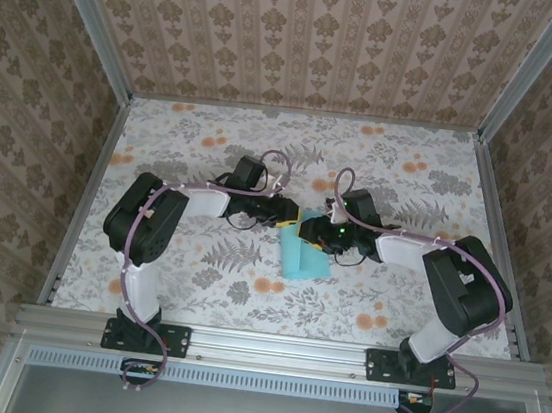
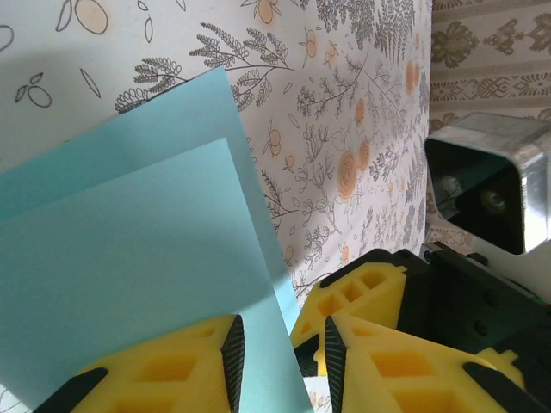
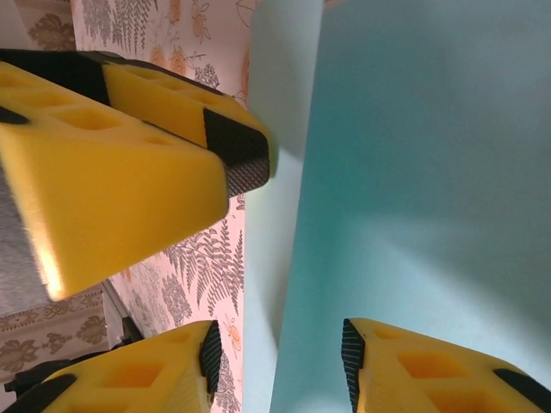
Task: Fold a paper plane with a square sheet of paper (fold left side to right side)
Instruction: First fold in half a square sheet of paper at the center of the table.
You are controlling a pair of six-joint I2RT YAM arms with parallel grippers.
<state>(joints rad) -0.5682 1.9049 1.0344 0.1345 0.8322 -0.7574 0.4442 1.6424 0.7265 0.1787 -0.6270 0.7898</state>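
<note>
Left-to-right fold was underway. The square sheet of paper (image 1: 305,257) lay doubled on the table (image 1: 198,268), centre frame. Left claw (image 2: 282,348) and right claw (image 3: 281,351) were both spread, straddling its edges, pinching nothing. Next move likely needed edges aligned and the crease pressed.

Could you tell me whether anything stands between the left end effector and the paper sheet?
Nothing visible does. The edge of the square sheet of paper lies in the gap between the fingers of the left end effector; the right end effector sits close beside, not between.
</note>
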